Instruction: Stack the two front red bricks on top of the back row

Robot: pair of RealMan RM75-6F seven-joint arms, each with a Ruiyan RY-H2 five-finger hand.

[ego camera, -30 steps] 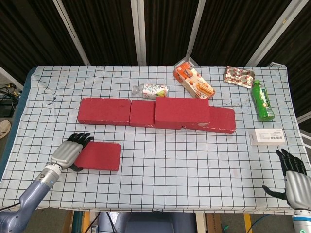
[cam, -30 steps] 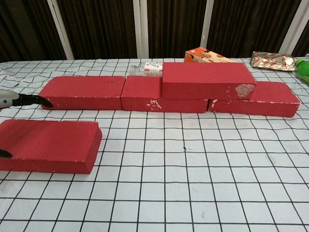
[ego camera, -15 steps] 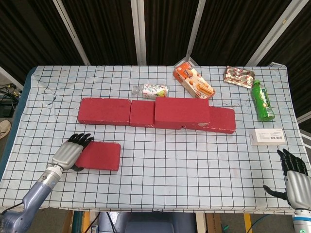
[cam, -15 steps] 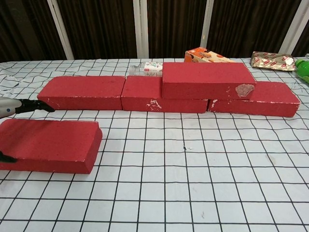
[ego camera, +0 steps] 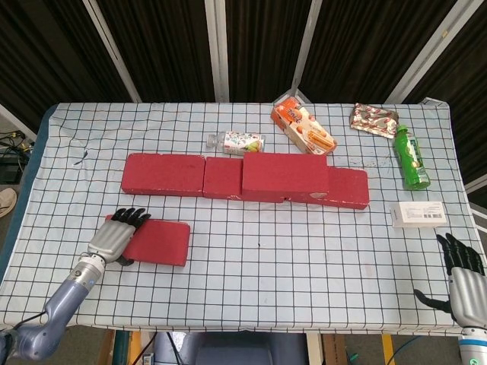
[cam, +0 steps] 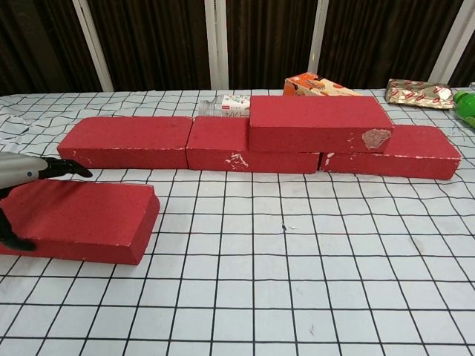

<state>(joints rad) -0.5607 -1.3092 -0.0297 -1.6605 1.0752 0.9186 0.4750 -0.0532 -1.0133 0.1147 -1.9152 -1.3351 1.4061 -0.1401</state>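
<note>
The front brick lies flat near the front-left of the surface, well apart from the back row, where one brick already sits on top. The left hand grips its left end, fingers over the top and thumb below, I think to lift it. The right hand hangs spread and empty at the front-right edge, probably waiting.
</note>
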